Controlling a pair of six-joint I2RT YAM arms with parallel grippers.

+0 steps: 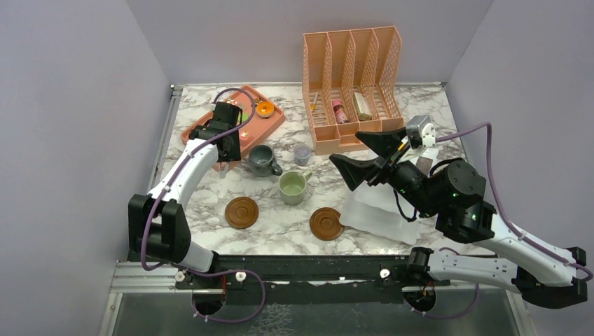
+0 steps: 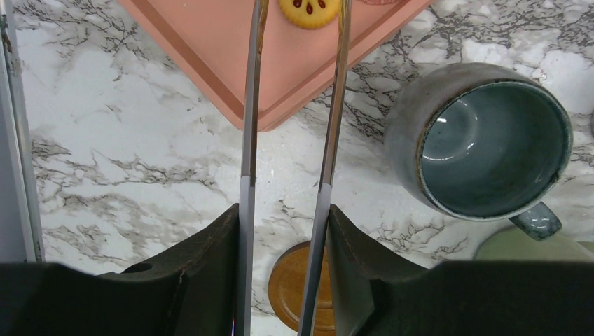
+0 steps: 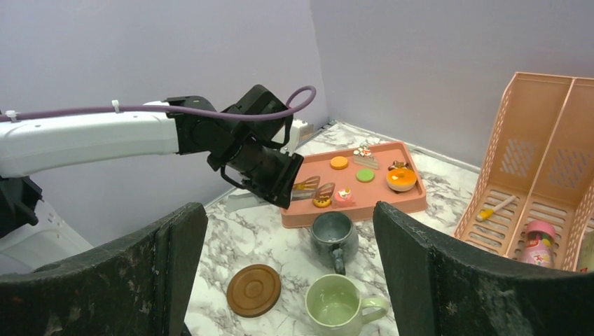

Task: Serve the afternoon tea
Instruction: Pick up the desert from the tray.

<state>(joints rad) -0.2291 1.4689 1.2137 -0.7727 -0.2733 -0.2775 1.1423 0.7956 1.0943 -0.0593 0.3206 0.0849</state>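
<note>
Counting two mugs [image 1: 263, 159], two coasters [image 1: 242, 212], perhaps eight treats [image 3: 401, 179] on one tray [image 3: 371, 212]

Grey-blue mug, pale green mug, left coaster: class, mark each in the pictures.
grey-blue mug [image 1: 262, 159], top external view, inner floor
pale green mug [image 1: 291, 185], top external view, inner floor
left coaster [image 1: 242, 212], top external view, centre

Bright, even light from above; soft, short shadows beside the grey-blue mug [image 1: 263, 159] and pale green mug [image 1: 293, 186] on the bench [image 1: 280, 234]. Pale glints on the glaze. All 3 views sharp; walls [image 1: 70, 105] splay at the edges.
</note>
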